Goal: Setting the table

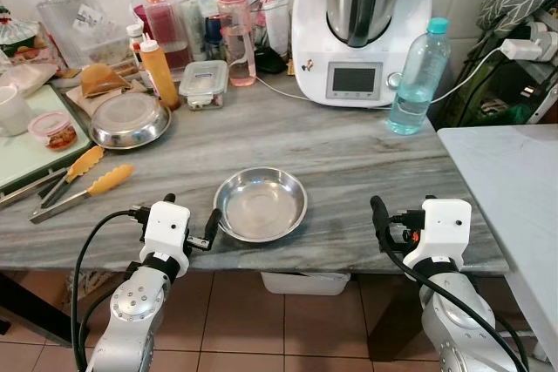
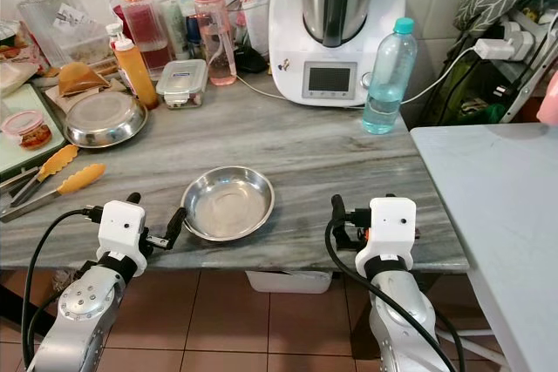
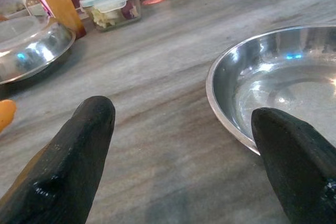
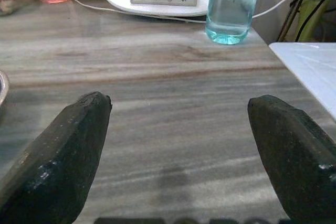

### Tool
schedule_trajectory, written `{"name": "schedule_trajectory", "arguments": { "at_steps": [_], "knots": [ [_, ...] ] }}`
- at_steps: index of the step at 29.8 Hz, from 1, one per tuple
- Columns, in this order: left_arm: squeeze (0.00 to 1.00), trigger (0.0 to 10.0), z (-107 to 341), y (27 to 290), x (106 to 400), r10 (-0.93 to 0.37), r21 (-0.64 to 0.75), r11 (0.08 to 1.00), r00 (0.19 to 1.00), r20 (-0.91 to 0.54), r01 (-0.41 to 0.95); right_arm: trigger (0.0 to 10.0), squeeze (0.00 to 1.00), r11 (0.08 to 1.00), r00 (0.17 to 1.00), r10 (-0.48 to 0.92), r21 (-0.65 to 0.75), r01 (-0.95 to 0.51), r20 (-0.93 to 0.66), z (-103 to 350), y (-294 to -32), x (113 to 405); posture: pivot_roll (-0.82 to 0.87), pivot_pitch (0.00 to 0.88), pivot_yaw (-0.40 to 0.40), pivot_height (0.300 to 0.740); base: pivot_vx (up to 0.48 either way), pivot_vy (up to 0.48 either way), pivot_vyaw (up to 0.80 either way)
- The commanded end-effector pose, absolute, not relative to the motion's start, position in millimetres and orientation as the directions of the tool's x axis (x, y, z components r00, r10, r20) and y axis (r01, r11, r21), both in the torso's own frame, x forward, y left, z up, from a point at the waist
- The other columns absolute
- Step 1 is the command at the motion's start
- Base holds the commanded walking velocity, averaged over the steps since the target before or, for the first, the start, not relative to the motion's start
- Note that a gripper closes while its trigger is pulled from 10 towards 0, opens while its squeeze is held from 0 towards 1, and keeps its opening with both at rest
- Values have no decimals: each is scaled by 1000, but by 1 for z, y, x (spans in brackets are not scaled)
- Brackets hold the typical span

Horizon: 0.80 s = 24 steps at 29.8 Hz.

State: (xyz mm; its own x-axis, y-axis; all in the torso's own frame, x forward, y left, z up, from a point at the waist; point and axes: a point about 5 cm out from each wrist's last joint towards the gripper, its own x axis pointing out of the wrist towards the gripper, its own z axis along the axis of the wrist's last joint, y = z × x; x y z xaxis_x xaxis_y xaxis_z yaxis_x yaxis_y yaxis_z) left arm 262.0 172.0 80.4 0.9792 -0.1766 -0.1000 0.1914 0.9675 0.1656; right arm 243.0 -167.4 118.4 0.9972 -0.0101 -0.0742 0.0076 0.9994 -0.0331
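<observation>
A shallow steel bowl (image 1: pixel 261 205) lies empty near the front edge of the grey marble counter (image 1: pixel 349 158). My left gripper (image 1: pixel 190 213) hovers at the counter's front edge just left of the bowl, open and holding nothing. In the left wrist view the bowl's rim (image 3: pixel 220 108) runs close by one fingertip (image 3: pixel 286 145); I cannot tell whether they touch. My right gripper (image 1: pixel 404 208) is at the front edge to the bowl's right, open over bare marble (image 4: pixel 173 129), with nothing between its fingers.
A second steel dish (image 1: pixel 130 119), orange tongs (image 1: pixel 87 182) and a green tray (image 1: pixel 26 150) lie at the left. Bottles, a food box (image 1: pixel 204 83), a kitchen machine (image 1: pixel 359 28) and a water bottle (image 1: pixel 418 76) line the back. A white table (image 1: pixel 514 189) adjoins on the right.
</observation>
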Motion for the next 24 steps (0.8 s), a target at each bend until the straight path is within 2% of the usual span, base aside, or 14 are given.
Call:
{"name": "schedule_trajectory", "arguments": {
  "at_steps": [1, 22, 24],
  "knots": [
    [0, 10000, 85, 175, 262, -174, 183, 965, 980, -96, 189, 10000, 0, 1000, 998, -8, -26, 6, -58, 121, -167, 246, -93, 12, 90, 740, -247, 0, 0],
    [0, 10000, 86, 175, 267, -179, 184, 964, 979, -94, 194, 10000, 0, 999, 997, -33, -15, 32, -67, 118, -170, 246, -95, 14, 96, 740, -269, 0, 0],
    [0, 10000, 87, 175, 269, -187, 180, 963, 978, -94, 202, 10000, 0, 999, 997, -33, -14, 33, -65, 118, -170, 246, -95, 14, 96, 740, 0, 0, 0]
  ]
}}
